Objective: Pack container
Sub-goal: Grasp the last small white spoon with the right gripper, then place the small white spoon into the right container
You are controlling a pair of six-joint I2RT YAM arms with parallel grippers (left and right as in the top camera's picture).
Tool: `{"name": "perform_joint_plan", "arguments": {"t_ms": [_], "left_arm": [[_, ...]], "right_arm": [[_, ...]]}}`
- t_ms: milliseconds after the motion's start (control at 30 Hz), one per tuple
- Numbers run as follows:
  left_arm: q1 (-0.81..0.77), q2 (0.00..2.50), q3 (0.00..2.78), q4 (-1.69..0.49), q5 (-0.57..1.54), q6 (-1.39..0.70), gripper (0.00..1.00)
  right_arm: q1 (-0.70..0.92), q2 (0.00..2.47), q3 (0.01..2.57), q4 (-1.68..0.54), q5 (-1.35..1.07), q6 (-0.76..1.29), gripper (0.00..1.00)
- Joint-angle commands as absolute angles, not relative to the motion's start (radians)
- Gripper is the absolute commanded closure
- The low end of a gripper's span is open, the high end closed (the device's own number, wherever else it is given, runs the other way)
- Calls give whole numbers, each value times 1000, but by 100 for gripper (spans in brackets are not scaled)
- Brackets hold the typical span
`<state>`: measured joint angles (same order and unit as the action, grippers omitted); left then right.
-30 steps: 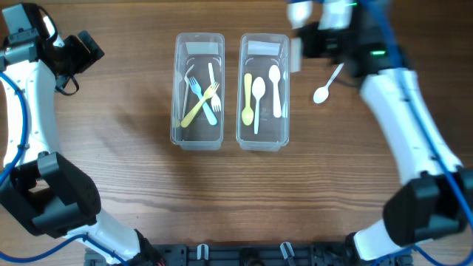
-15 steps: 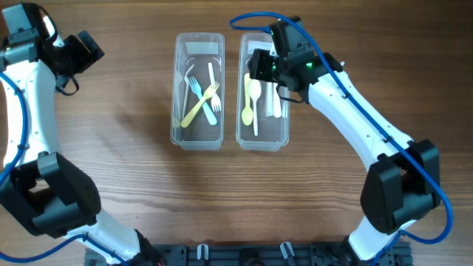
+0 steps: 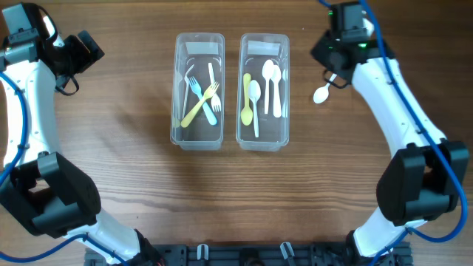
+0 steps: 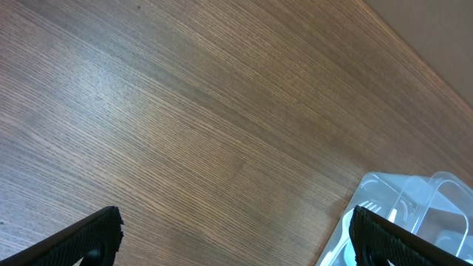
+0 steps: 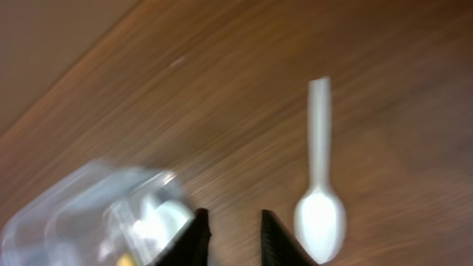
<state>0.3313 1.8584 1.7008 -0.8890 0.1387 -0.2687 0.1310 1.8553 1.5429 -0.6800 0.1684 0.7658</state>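
White spoon [image 3: 323, 91], the only piece loose on the table [image 3: 111, 185], lies near the right container [image 3: 263, 142], which now holds four spoons against three a second ago. The right gripper [image 5: 230, 236], over that container half a second ago, now hovers by the loose spoon, fingers slightly apart and empty. The left gripper [image 4: 233, 236] hangs wide apart, well clear. One pick probably remains.

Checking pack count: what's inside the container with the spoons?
Four spoons lie lengthwise in the container: one yellow spoon, one pale spoon, two white spoons. Nothing covers them from overhead; only the floor beneath them is hidden. A loose spoon lies outside on the table.
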Motion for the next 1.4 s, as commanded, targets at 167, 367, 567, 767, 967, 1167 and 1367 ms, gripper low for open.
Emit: {"name": "perform_joint_plan", "arguments": {"t_ms": [167,367,567,767,967,1167,1367], "left_arm": [[336,1832,1711,-887,136,-274,0],[336,1832,1711,-887,136,-274,0],[336,1832,1711,-887,136,-274,0],[336,1832,1711,-887,136,-274,0],[336,1832,1711,-887,136,-274,0],[336,1832,1711,-887,136,-274,0],[336,1832,1711,-887,136,-274,0]], "right_arm": [[105,2087,1562,-701,209,815,60],[94,2194,1562,-700,209,815,59],[88,2205,1562,-701,162,816,84],[88,2154,1580,-752,188,807,96],[146,1962,1761,-715,180,573,96],[321,1897,1776,-614,47,393,96],[427,1991,1740,-767,52,458,96]]}}
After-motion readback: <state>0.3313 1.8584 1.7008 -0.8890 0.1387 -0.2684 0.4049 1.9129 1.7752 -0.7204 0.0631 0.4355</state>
